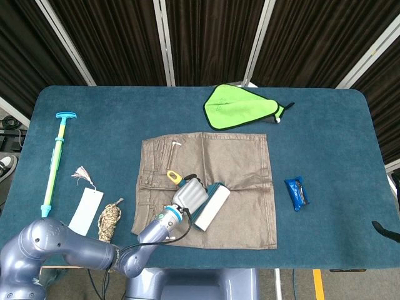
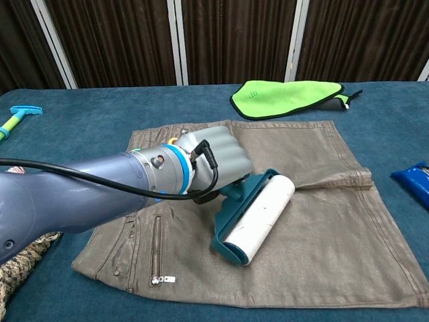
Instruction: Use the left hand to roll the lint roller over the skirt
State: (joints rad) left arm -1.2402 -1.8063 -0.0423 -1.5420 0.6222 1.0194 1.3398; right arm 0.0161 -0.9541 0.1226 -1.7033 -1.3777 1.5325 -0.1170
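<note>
Left hand (image 2: 218, 163) is closed around the teal handle of the lint roller (image 2: 258, 216), whose white drum lies on the middle of the skirt (image 2: 322, 228), slanted toward the near edge. Seen from the head camera, the same hand (image 1: 190, 195) sits over the skirt's lower centre with the roller (image 1: 211, 208) just to its right. At the far right edge of the head view a dark tip of the right hand (image 1: 387, 230) shows; whether it is wide or closed I cannot tell.

One skirt, grey-brown with a slight sheen, is spread flat with its waistband toward the robot's left and a zip near the front corner. One lint roller. One bright green cloth (image 1: 240, 107) lies beyond the skirt, apart from it. One small blue packet (image 1: 297, 193) lies to the skirt's right. One long turquoise and green water pump toy (image 1: 54, 164) lies well off to the left. One white paper tag (image 1: 85, 210) with a tassel lies near it, and one coil of braided rope (image 1: 109, 219) just beside the tag.

All rest on a dark blue cloth-covered table (image 1: 337, 125). Behind it hang dark curtains (image 1: 206, 37) crossed by pale slanted rails.
</note>
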